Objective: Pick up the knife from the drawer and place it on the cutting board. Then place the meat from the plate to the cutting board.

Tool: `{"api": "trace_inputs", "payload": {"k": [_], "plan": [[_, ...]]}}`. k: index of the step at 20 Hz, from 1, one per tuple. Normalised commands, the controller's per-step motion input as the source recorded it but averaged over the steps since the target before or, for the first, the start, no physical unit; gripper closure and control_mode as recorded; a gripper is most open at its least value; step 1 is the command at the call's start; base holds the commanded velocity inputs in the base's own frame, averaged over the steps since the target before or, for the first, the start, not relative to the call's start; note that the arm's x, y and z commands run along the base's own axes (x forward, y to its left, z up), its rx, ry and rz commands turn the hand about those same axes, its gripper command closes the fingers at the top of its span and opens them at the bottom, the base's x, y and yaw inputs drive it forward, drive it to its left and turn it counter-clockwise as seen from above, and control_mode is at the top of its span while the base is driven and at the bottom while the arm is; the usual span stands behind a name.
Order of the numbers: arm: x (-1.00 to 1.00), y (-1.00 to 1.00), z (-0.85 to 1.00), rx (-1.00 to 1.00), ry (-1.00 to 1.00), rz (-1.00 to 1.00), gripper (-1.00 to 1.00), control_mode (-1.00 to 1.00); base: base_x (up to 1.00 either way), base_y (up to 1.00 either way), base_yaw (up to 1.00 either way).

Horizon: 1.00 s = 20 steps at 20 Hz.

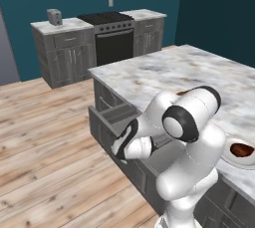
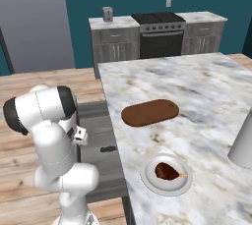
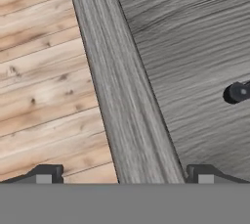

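Observation:
The wide grey drawer (image 2: 98, 121) stands pulled out of the island's side. Inside it lies the knife (image 2: 107, 149); just the dark end of the knife (image 3: 238, 92) shows at the right edge of the hand view. My gripper (image 3: 124, 176) is open, straddling the drawer's front wall (image 3: 122, 100), which is between its fingers. In the left base view the gripper (image 1: 119, 147) hangs at the front wall of the open drawer (image 1: 107, 117). On the marble top lie the oval reddish-brown cutting board (image 2: 150, 112) and the white plate (image 2: 147, 180) carrying the meat (image 2: 167, 171).
A grey cone-shaped object (image 2: 243, 145) stands at the counter's right edge. Wooden floor (image 3: 44, 71) lies beyond the drawer's front. A stove (image 1: 113, 35) and a toaster (image 1: 55, 17) stand along the back wall. My own arm covers part of the cutting board (image 1: 182, 93) in the left base view.

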Motion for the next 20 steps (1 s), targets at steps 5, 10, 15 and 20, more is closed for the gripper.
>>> {"api": "trace_inputs", "payload": {"k": [5, 10, 15, 20], "plan": [[-0.15, 0.93, -0.64, 0.01, 0.00, 0.00, -1.00, -1.00, 0.00, 0.00, 0.00], [-0.41, 1.00, -0.49, 0.00, 0.00, 0.00, -1.00, -1.00, 0.00, 0.00, 0.00], [-0.44, 1.00, -0.51, -0.01, -0.01, 0.00, -1.00, -1.00, 0.00, 0.00, 0.00], [-0.02, 0.63, -0.18, -0.03, 0.00, -0.02, -1.00, -1.00, 0.00, 0.00, 0.00]]}}
